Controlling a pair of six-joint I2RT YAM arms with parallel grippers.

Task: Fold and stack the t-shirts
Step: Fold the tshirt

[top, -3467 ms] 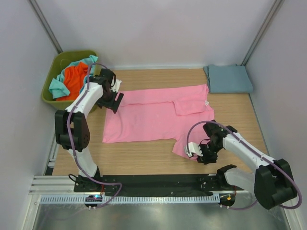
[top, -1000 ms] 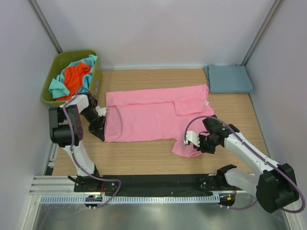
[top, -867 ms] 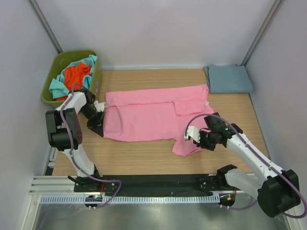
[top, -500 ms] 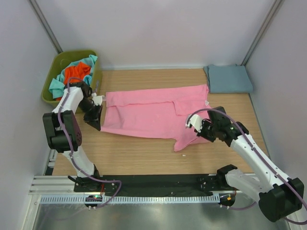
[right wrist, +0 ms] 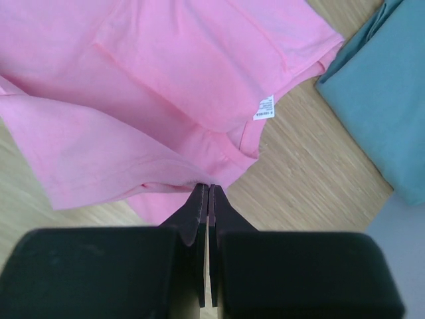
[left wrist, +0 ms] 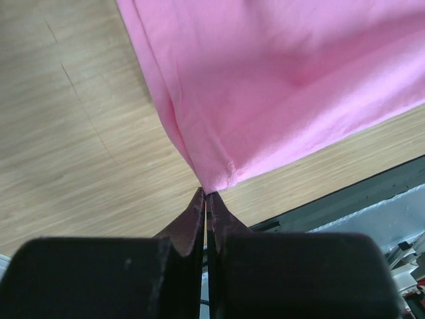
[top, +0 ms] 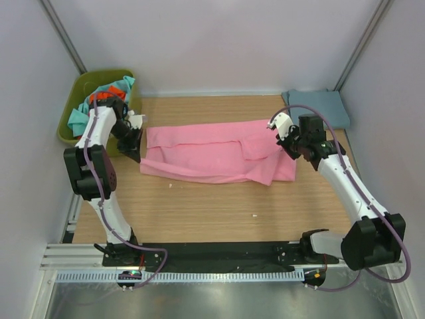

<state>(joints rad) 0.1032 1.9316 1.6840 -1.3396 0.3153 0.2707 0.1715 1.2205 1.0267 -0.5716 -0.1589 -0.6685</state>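
Across the middle of the wooden table [top: 199, 212] lies the pink t-shirt [top: 212, 159], its near edge gathered up. It's light, soft and limp, so you take it by both ends: left gripper [left wrist: 205, 194] pinched tight on the left hem corner, right gripper [right wrist: 208, 187] likewise near the collar on the right. Mind the folded blue-grey t-shirt [top: 317, 108] just beyond, and the olive-green bin [top: 66, 129] beside your left arm.

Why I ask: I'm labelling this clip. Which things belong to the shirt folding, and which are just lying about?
Job: pink cloth t-shirt, pinched by the left gripper and right gripper; folded blue-grey cloth t-shirt; crumpled orange cloth t-shirt; teal cloth t-shirt.
Lying about: olive-green plastic bin holding those last two; wooden table.
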